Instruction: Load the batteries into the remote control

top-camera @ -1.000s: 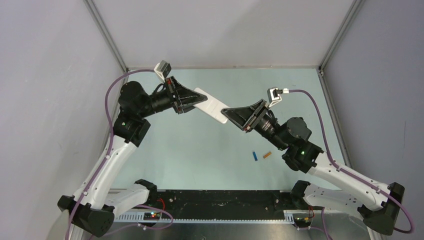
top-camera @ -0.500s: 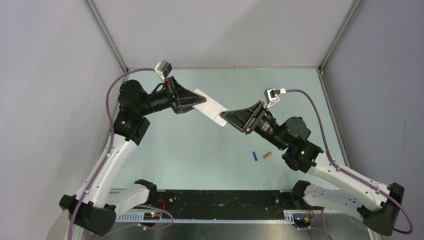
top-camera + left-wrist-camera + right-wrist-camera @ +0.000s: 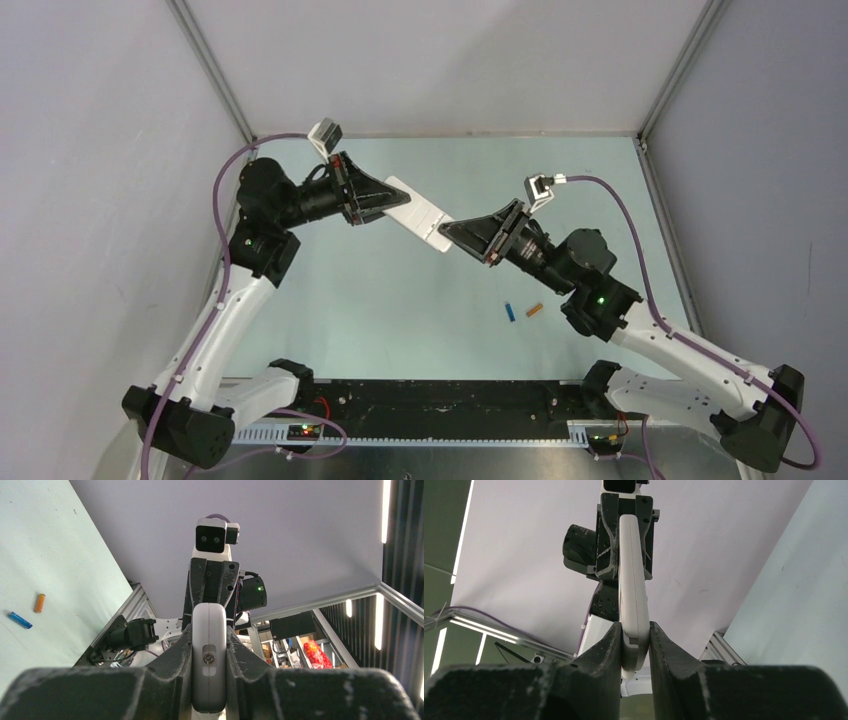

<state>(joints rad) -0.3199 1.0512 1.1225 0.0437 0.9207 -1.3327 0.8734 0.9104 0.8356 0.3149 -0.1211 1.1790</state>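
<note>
The white remote control (image 3: 418, 215) hangs in the air between both arms, plain back up. My left gripper (image 3: 388, 207) is shut on its far-left end; in the left wrist view the remote's end (image 3: 209, 650) sits pinched between the dark fingers. My right gripper (image 3: 446, 235) is shut on its near-right end, seen edge-on in the right wrist view (image 3: 634, 605). The blue battery (image 3: 510, 312) and the orange battery (image 3: 534, 310) lie side by side on the table, below the right arm. Both also show in the left wrist view: blue (image 3: 20, 620), orange (image 3: 39, 603).
The pale green table (image 3: 400, 300) is boxed in by grey walls with metal corner posts (image 3: 215, 75). A black rail (image 3: 430, 400) runs along the near edge between the arm bases.
Both arms have barely moved with the remote held between them; the right gripper has closed a little further on the remote. The batteries have not moved.
</note>
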